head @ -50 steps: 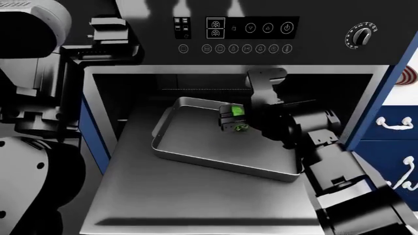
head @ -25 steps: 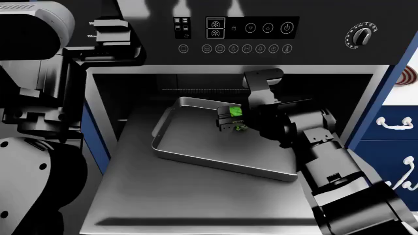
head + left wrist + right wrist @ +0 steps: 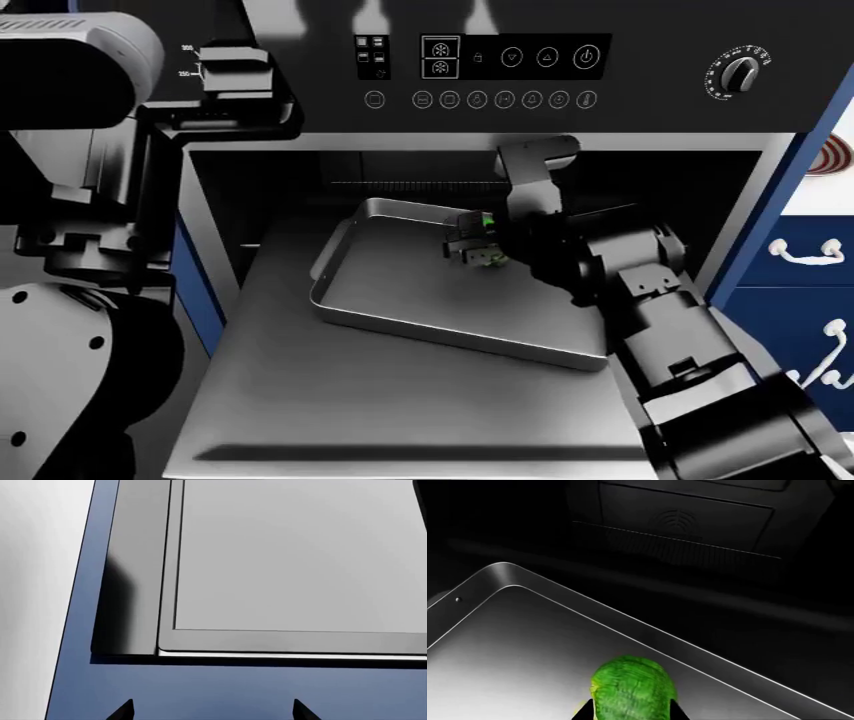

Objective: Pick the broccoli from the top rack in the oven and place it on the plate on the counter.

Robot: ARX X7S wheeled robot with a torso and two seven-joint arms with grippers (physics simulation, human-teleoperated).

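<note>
The broccoli (image 3: 630,687) is a bright green floret pinched between the dark fingertips (image 3: 584,711) of my right gripper (image 3: 629,712), which is shut on it. In the head view only a sliver of the broccoli (image 3: 490,221) shows inside the right gripper (image 3: 475,245), over the far part of the grey baking tray (image 3: 400,300). The tray lies on the top rack (image 3: 267,400), pulled out of the oven (image 3: 481,70). The plate (image 3: 835,156) peeks in at the right edge on the white counter (image 3: 817,200). My left gripper (image 3: 212,710) is open, holding nothing, facing a blue panel.
The oven's control panel and knob (image 3: 738,74) are above the opening. Navy cabinets with white handles (image 3: 801,252) stand to the right of the oven. The tray's raised rim (image 3: 507,567) and the dark oven back wall (image 3: 680,520) lie ahead of the right gripper.
The right gripper has shifted slightly back and up with the broccoli, and less green shows between its fingers. The left arm has drifted a little to the right.
</note>
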